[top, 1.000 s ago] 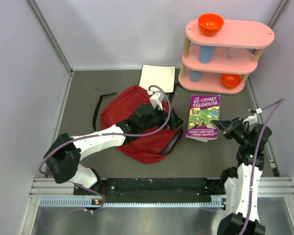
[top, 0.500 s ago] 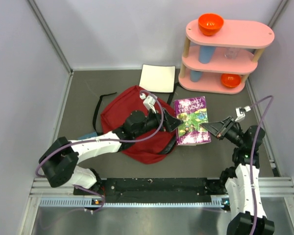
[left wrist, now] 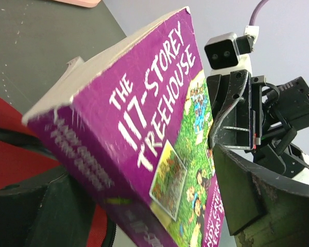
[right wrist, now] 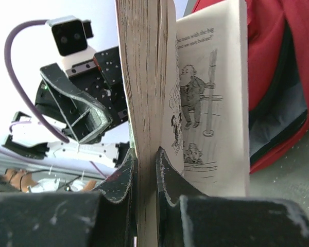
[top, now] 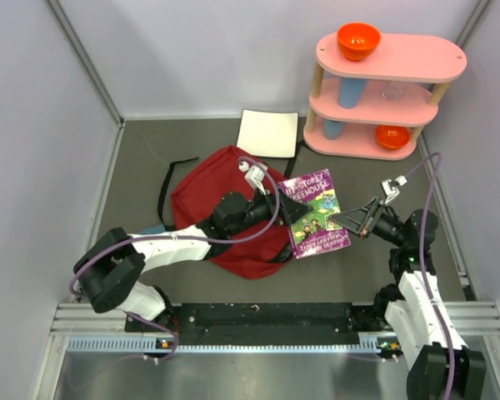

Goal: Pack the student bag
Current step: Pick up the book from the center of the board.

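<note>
1. Dark red fabric first: the student bag (top: 204,193) lay slumped on the grey worktop (top: 142,158), left of centre. Its black-edged mouth (top: 290,243) faced the right arm, and the left arm stretched across the top of it.
2. A purple paperback (top: 317,212) hung tilted above the worktop, just beside the bag's right edge, between the two arms.
3. The right gripper (top: 351,222) had its jaws pinched shut on the book's page edge. Its wrist view showed the fingers clamping a thick wad of pages, while some leaves fell open beside the grip and bared an illustrated page.
4. The left gripper (top: 289,210) had its jaws spread wide, with the book's other end sitting between them. From the left wrist view I could not tell whether either pad touched the cover.
5. My read: this was the step of bringing the book to the bag, with the left arm poised to take or steady it. Nothing could be seen inside the bag, so the packing looked barely begun.
6. Next, as I judged it, the left jaws needed to close squarely on the spine end. The book then had to be levelled and fed into the mouth. Those loose leaves could snag on the zip, so the entry wanted care.
</note>
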`<state>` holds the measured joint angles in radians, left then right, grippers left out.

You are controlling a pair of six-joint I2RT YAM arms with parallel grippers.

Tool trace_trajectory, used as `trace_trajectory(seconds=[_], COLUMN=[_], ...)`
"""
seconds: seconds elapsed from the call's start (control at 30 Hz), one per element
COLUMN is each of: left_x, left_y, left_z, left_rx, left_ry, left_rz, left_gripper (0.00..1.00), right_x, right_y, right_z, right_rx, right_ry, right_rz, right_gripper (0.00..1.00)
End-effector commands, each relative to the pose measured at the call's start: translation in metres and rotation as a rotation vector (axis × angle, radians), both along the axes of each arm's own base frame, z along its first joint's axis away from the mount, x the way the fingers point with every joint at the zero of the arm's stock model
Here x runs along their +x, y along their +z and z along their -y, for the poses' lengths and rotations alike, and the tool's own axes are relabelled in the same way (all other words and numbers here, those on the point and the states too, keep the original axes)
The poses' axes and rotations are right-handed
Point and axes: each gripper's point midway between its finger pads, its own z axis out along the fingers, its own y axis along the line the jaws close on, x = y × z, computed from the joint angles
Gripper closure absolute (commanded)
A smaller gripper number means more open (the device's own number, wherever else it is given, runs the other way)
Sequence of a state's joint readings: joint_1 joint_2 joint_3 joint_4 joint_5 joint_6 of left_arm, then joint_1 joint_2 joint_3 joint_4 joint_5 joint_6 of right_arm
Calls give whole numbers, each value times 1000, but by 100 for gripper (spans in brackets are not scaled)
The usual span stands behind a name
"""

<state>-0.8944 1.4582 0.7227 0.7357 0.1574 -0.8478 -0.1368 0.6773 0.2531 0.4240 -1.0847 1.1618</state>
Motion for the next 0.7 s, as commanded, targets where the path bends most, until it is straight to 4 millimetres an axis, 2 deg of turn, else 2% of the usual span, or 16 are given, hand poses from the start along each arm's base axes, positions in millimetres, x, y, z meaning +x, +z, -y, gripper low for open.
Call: trace_trajectory(seconds=[0.0,0.13,0.2,0.27,0.3,0.37,0.4,0.43,0.47,0.5,0.53,0.57,0.6,0.63,0.67], left_x=[-8,-10,-10,-10,-9,-8,-3,-2,-2,1,6,5,10,9,10], left_y=[33,34,34,33,33,30,30,29,28,27,24,26,26,34,31], left_z=[-1,-5,-10,-14,-17,-24,-29,-32,-37,-42,-49,-58,-67,-77,-84], left_rx=[-107,-116,-111,-92,-83,-58,-49,-35,-7,8,29,46,57,49,73], left_ry=[-27,-21,-6,6,26,51,88,102,117,148,191,216,270,297,325], left_rz=[74,77,83,82,83,84,81,81,82,80,72,74,72,89,82], left_gripper=[15,32,44,62,67,78,89,92,94,96,97,99,100,100,100], right_x=[-17,-13,-4,0,5,8,12,12,15,19,17,23,21,21,19], right_y=[17,6,-3,-7,-8,-14,-15,-17,-17,-17,-25,-24,-24,-22,-17], right_z=[-20,-26,-22,-20,-17,-15,-13,-12,-9,-5,-3,3,5,5,3], right_rx=[-25,-55,-93,-119,-136,-145,-149,-153,-167,-188,-208,-242,-255,-256,-237], right_ry=[145,152,103,73,45,16,-13,-25,-43,-82,-100,-145,-156,-160,-142], right_rz=[137,99,60,43,44,9,7,-7,-5,-3,-54,-44,-44,-34,-17], right_gripper=[100,100,100,100,96,78,71,61,42,37,34,26,25,23,22])
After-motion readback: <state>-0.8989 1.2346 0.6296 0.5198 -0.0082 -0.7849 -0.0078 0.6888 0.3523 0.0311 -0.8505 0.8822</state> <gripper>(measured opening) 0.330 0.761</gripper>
